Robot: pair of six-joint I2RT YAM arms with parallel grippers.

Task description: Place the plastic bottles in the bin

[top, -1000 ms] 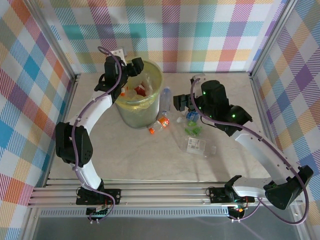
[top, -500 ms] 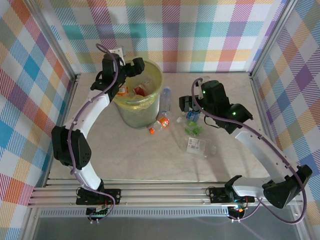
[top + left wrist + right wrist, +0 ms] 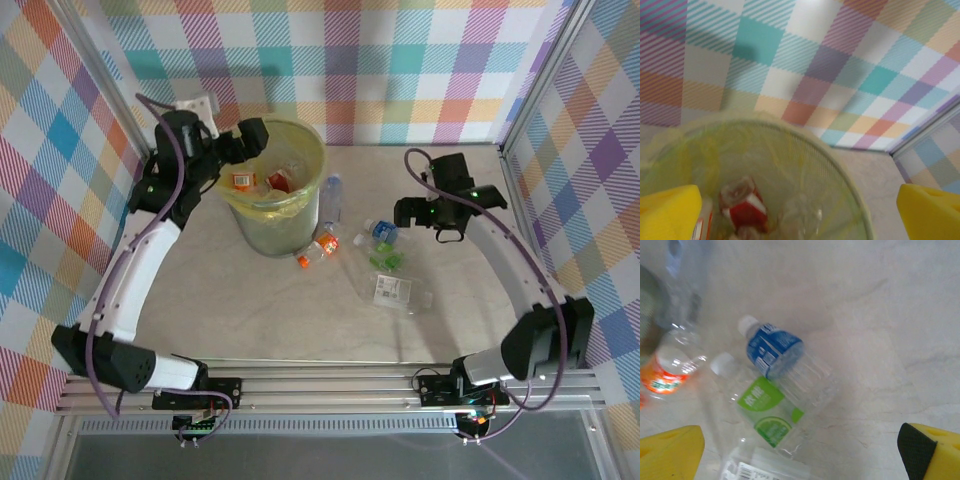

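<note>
Your right end effector (image 3: 800, 456), spread wide, hovers just short of the blue-label bottle (image 3: 775, 351), likely light, crushable and slippery; grip its labelled middle. Over the bin (image 3: 275, 232), your left end effector (image 3: 800, 215) gapes empty.

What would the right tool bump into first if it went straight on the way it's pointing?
Probably the blue-label bottle lying on the table, right ahead of the open right tool; the green-label bottle lies just beside it. Depth is hard to judge.
</note>
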